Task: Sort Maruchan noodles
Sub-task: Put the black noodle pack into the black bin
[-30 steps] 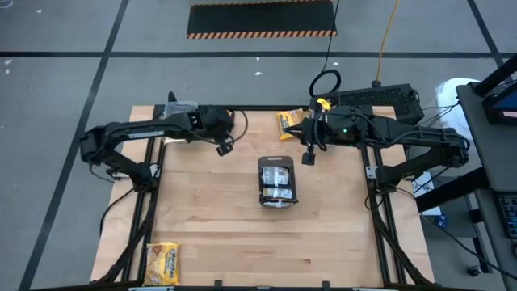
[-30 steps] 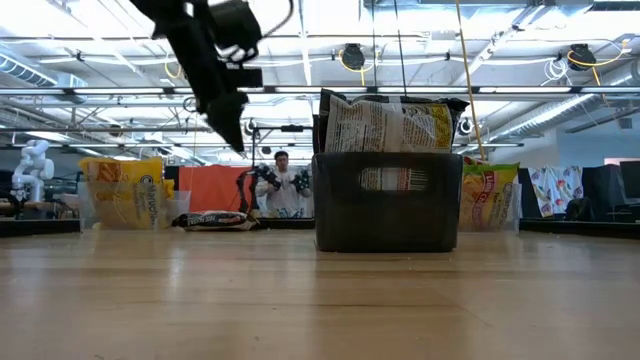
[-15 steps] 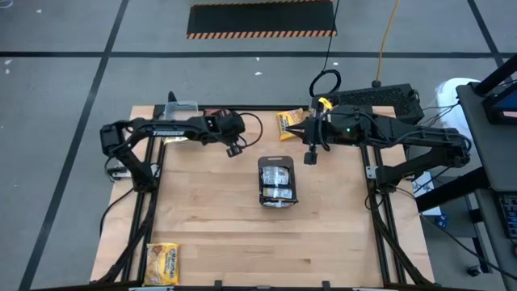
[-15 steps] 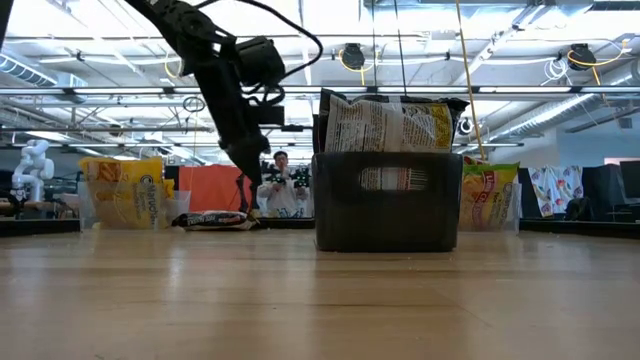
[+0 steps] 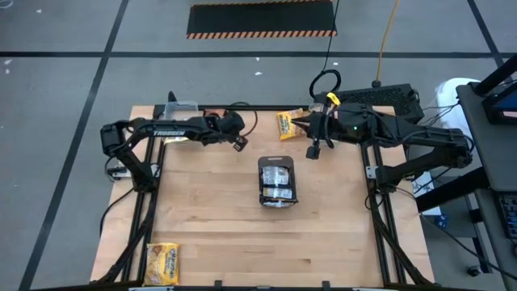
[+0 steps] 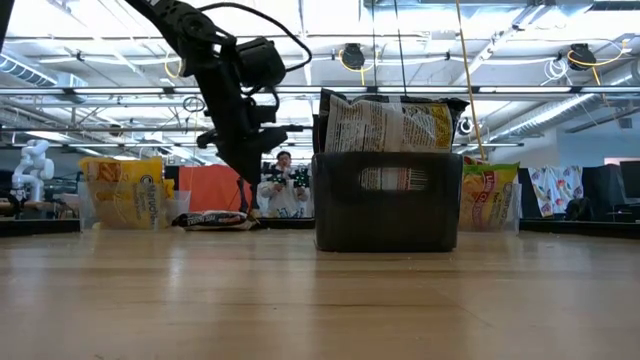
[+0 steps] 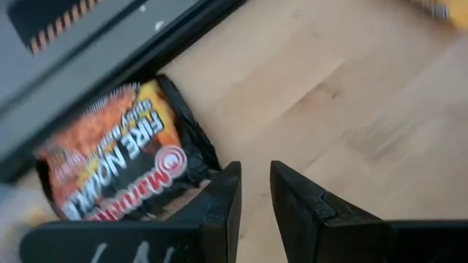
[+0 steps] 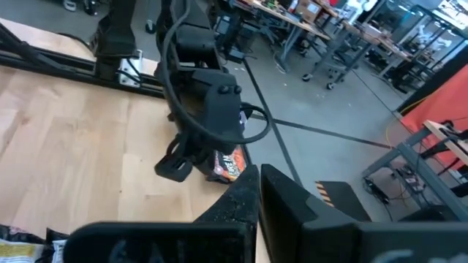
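Observation:
A dark packet of Maruchan noodles [image 7: 117, 157] with orange print lies flat on the wood by the table's far rail. My left gripper [image 7: 254, 193] hangs just beside its corner, slanting down, fingers a little open with bare wood between them. The right wrist view shows that gripper over the same packet [image 8: 228, 164]. My right gripper [image 5: 313, 152] is shut and holds nothing, raised over the far right part of the table. More packets stand on edge in a dark grey tray [image 5: 277, 198] at the table's middle.
One yellow packet [image 5: 288, 123] sits at the far edge and another [image 5: 164, 260] at the near left corner. A clear tub [image 5: 182, 107] stands at the far left. Bare wood lies all around the tray. A person [image 6: 283, 180] shows far behind the table.
My left gripper has come down toward the table and reached out toward the dark packet at the far edge, rolling its wrist as it went. In the last half second it has moved only a little. The packets have not moved.

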You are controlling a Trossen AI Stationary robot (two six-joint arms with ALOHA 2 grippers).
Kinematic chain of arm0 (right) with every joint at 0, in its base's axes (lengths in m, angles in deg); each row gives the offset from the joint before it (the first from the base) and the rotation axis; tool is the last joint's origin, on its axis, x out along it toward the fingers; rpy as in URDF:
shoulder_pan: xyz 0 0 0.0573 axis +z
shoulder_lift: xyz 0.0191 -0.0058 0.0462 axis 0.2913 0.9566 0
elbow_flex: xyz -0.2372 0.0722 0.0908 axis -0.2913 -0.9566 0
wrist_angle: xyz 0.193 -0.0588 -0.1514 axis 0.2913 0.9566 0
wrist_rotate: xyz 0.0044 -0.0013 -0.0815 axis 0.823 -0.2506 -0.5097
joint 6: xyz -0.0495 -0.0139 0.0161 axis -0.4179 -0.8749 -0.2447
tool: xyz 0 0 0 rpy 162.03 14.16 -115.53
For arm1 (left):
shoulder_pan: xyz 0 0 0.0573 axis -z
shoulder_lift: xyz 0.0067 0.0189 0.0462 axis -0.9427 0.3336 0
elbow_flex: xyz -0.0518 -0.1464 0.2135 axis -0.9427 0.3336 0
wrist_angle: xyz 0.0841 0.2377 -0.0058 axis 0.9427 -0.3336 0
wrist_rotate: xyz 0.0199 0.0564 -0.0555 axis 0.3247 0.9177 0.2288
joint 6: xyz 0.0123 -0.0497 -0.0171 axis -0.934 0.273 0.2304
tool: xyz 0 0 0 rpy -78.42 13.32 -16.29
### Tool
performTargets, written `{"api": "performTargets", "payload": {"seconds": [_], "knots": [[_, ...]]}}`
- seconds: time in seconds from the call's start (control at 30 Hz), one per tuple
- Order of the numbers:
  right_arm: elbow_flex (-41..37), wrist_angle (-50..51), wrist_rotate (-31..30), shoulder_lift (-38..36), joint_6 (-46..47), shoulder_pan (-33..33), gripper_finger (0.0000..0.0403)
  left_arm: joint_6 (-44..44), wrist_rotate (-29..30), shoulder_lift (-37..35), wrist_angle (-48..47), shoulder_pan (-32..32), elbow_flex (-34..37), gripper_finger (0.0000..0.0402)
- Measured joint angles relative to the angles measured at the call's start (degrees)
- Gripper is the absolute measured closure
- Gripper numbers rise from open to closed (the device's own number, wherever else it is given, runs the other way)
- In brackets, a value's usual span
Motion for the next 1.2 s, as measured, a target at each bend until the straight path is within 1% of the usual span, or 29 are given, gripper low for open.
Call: {"api": "performTargets", "payload": {"seconds": [0.07,0.13,0.37,0.53,0.63,0.7,0.9,0.97,1.07,1.13,1.2], "knots": [[0.0,0.0,0.0,0.0,-0.3,0.0,0.039,5.7,0.0,0.0,0.0,0.3,0.0,0.032],[0.0,0.0,0.0,-0.2,-0.5,0.0,0.039,9.2,0.0,0.0,0.0,0.6,0.0,0.032],[0.0,-1.1,0.0,-0.7,-0.4,0.0,0.039,16.2,0.4,0.0,-0.9,0.2,0.0,0.032],[0.0,-4.1,0.0,-1.1,-0.3,0.0,0.039,21.6,0.3,0.1,-4.6,-0.6,0.0,0.032],[0.0,-5.5,0.0,-1.4,-0.5,0.0,0.039,24.0,-1.8,0.8,-6.2,-1.2,0.0,0.032],[0.0,-6.6,0.0,-1.5,-0.5,0.0,0.039,24.5,-3.4,1.0,-6.7,-1.7,0.0,0.032],[0.0,-7.7,0.0,-1.5,-1.4,0.0,0.039,21.7,-2.6,3.1,-3.7,-2.0,0.0,0.032],[0.0,-7.7,0.0,-1.5,-1.5,0.0,0.039,20.6,-3.6,4.2,-3.8,-2.6,-0.1,0.032],[0.0,-7.9,0.0,-1.5,-1.6,0.0,0.039,19.4,-5.4,7.0,-2.6,-3.3,0.0,0.032],[0.0,-8.2,0.0,-1.5,-2.0,0.0,0.039,17.8,-5.5,8.5,-2.4,-3.5,0.1,0.032],[0.0,-8.2,0.0,-1.5,-2.1,0.0,0.039,16.5,-5.4,9.7,0.0,-3.6,0.0,0.032]]}}
